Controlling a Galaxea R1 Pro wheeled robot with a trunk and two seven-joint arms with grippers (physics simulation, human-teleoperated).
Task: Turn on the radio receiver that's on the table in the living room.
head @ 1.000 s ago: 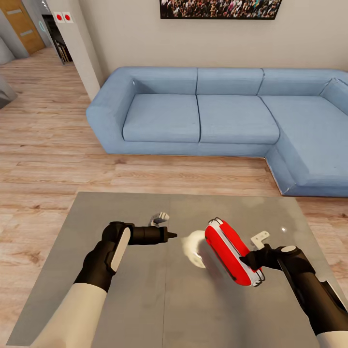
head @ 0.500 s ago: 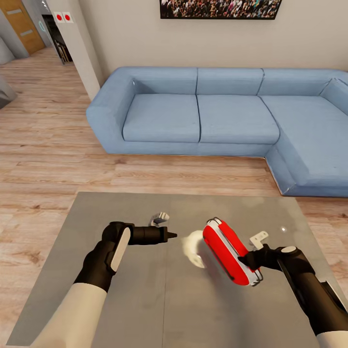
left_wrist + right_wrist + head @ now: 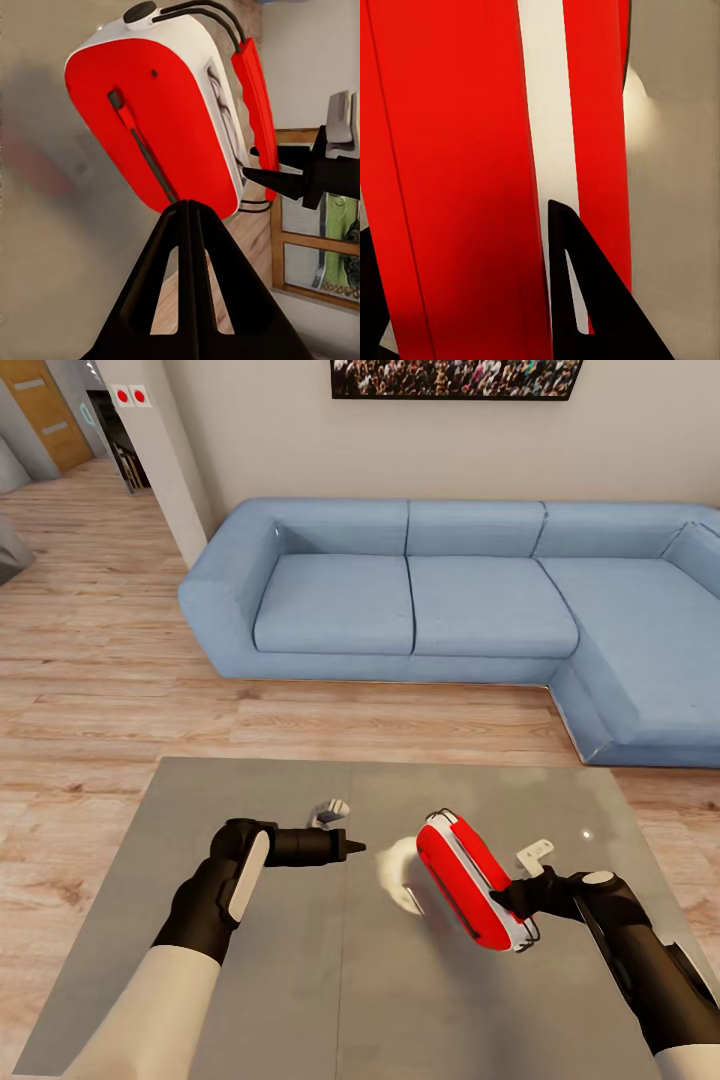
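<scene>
— Head view first: any writing or brand to read?
— None legible. The radio receiver (image 3: 470, 878) carries no readable label in any view, and the framed crowd photo (image 3: 455, 377) on the beige wall has no text I can make out. Two red dots on white squares (image 3: 131, 396) sit on the pillar; no words there either.

— Counts, then?
— One radio receiver, one desk (image 3: 300, 980), one light blue sofa (image 3: 450, 605), two arms.

— Where is the radio receiver?
— Lifted above the grey desk, tilted, its red face toward the left arm and its white-silver band along the edge. A pale reflection lies on the desk just beside it.

— And the right gripper (image 3: 512, 897)?
— Its fingers (image 3: 600, 300) are clamped on the radio receiver's red handle; in the right wrist view a dark finger lies against the white band between the red faces.

— The left gripper (image 3: 352, 847)?
— Pressed together with nothing between, pointing at the radio receiver, near but apart from it. In the left wrist view its fingers (image 3: 187, 285) form a single closed point aimed at the red face, which shows a thin dark slot and a small dot.
</scene>
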